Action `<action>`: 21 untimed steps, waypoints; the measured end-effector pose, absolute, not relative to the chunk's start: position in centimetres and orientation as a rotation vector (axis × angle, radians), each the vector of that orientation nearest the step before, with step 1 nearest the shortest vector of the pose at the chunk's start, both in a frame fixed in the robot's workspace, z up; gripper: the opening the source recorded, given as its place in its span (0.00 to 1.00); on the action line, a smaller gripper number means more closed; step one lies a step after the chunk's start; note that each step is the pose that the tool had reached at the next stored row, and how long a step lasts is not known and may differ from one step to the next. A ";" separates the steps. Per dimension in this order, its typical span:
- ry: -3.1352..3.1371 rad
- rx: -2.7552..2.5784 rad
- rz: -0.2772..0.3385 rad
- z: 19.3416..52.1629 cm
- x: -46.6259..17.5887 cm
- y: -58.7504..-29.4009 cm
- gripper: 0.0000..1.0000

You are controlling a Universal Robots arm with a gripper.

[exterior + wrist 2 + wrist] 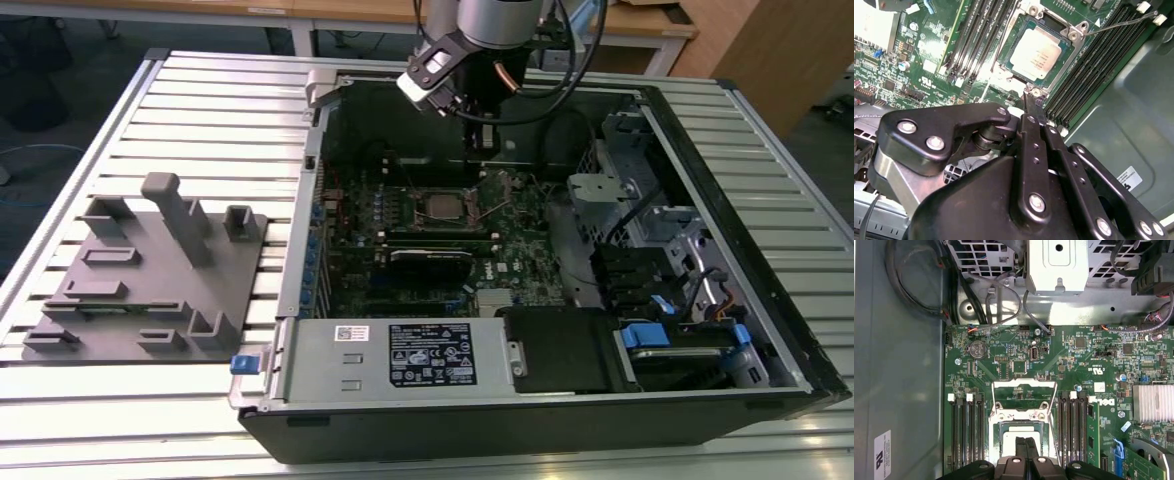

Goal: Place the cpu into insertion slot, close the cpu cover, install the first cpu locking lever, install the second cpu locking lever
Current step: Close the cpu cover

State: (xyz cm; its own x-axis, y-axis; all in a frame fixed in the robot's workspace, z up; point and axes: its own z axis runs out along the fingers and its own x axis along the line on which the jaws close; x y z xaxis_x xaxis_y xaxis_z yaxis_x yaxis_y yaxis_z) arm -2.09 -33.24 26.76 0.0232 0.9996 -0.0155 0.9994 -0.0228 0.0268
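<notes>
Here, your gripper point(482, 140) reaches down into an open computer case point(534, 430) lying on a slatted table point(200, 90). The exterior view places it above the green motherboard point(527, 235), close to the insertion slot point(446, 205), but from there you cannot tell how the fingers stand. The second wrist view settles that: the two black fingers point(1030, 135) are pressed together with nothing between them, their tip at the socket's rim. In that view the cpu point(1036, 52) lies flat in the slot, its pale metal top bare. A thin metal rod point(1119, 22) runs off from one socket corner. The first wrist view adds the cpu cover point(1024, 383), a silver windowed frame at the socket's edge beyond the fingertips point(1020, 450), with green board showing through its window. Memory slots point(1072, 425) flank the socket on both sides.
</notes>
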 end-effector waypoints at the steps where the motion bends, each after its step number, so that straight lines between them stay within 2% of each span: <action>1: 2.175 2.225 0.012 26.8 -2.1 -33.2 0.10; 21: 2.175 2.225 0.012 27.0 -1.8 -33.2 0.10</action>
